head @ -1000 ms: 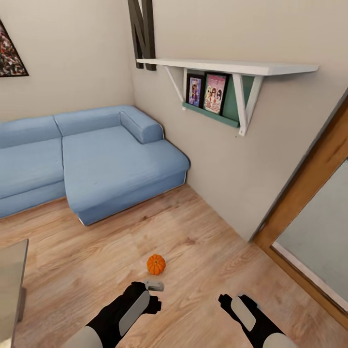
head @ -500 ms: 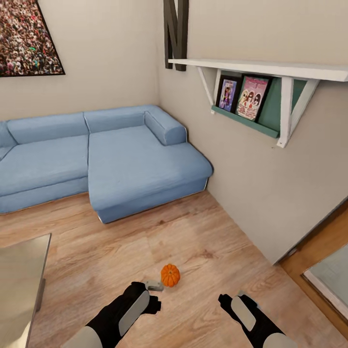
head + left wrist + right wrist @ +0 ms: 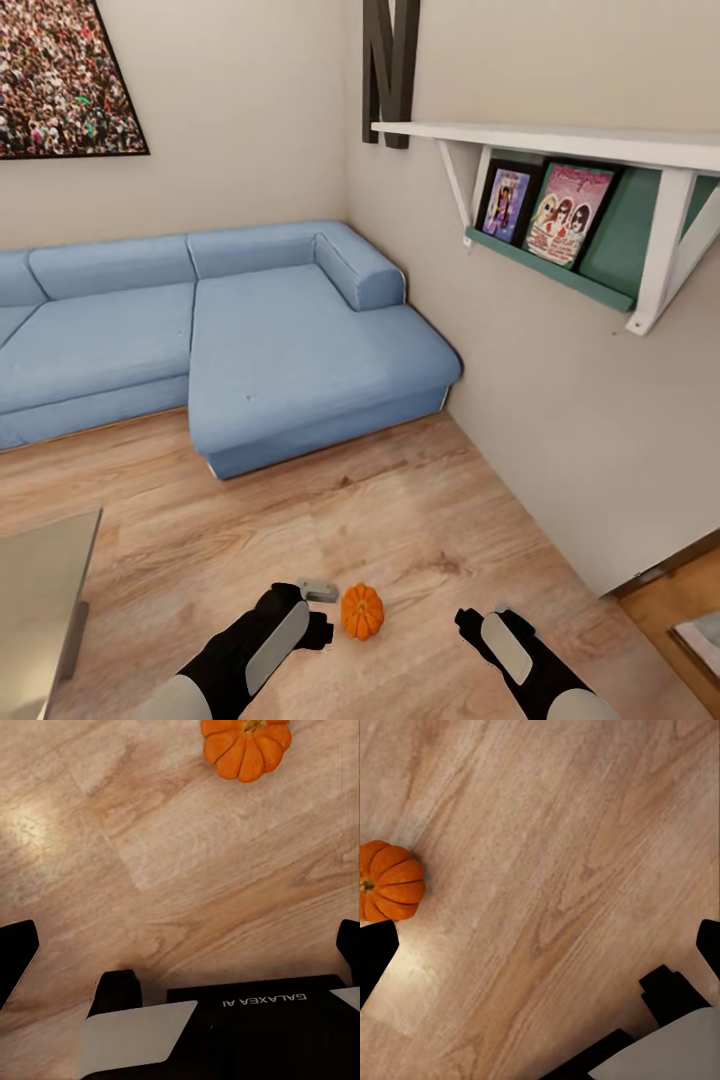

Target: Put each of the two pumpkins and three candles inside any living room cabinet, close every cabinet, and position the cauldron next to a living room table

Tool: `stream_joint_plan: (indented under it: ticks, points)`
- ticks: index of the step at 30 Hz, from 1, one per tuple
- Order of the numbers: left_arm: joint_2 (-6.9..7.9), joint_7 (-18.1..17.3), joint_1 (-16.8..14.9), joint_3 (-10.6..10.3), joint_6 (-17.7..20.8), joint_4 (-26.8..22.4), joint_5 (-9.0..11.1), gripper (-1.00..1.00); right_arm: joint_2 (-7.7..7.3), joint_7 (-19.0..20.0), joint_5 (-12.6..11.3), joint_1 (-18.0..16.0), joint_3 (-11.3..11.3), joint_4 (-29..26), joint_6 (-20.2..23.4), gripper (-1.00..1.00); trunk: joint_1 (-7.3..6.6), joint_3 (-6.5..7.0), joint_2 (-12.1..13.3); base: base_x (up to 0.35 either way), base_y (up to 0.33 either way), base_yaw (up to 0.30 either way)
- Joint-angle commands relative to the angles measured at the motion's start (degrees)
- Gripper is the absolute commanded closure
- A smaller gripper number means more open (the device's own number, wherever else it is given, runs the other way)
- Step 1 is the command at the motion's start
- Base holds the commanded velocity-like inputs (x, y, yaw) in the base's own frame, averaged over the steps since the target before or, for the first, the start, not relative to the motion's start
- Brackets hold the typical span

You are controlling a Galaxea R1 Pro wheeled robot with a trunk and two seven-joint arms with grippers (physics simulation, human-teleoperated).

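Observation:
One small ribbed orange pumpkin (image 3: 361, 611) sits on the wooden floor, just ahead of my arms and between them. It lies a little to the right of my left gripper (image 3: 318, 630), which is open with nothing in it. My right gripper (image 3: 468, 624) is open too, further to the pumpkin's right. The left wrist view shows the pumpkin (image 3: 246, 746) beyond that gripper's (image 3: 180, 952) spread fingers. In the right wrist view the pumpkin (image 3: 390, 881) lies off to one side of the gripper (image 3: 540, 945). The candles, cabinet and cauldron are out of view.
A blue corner sofa (image 3: 230, 340) fills the back of the room. The corner of a grey glass-topped table (image 3: 40, 590) juts in at the lower left. On the right wall hangs a white shelf (image 3: 560, 145) with framed pictures, and a wooden door frame (image 3: 690, 600) stands below it.
The whole picture has shifted, so the camera has turned and moved closer. The pumpkin now appears lower and further right, beside my left gripper. Both arms hold the same pose.

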Motion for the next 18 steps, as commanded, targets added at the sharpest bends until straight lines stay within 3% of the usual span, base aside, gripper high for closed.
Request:
stream_joint_plan:
  ticks: [1,8,18]
  points:
    - [0.03,0.6,0.0,-0.2,0.0,-0.1,0.6,-1.0,-0.04,-0.4,-0.3,0.0,0.4,-0.1,0.2,-1.0,0.03,-0.05,0.0,0.312,0.0,0.001]
    - [-0.03,0.6,0.0,-0.2,0.0,-0.1,0.6,-1.0,0.37,-0.8,-0.3,0.0,0.5,-0.2,0.3,-1.0,0.03,-0.05,0.0,0.214,0.0,0.037]
    - [-0.14,0.6,0.0,-0.1,0.0,-0.1,0.6,-1.0,0.46,-0.8,-0.3,0.0,0.5,-0.2,0.3,-1.0,0.03,-0.05,0.0,0.013,0.0,0.271]
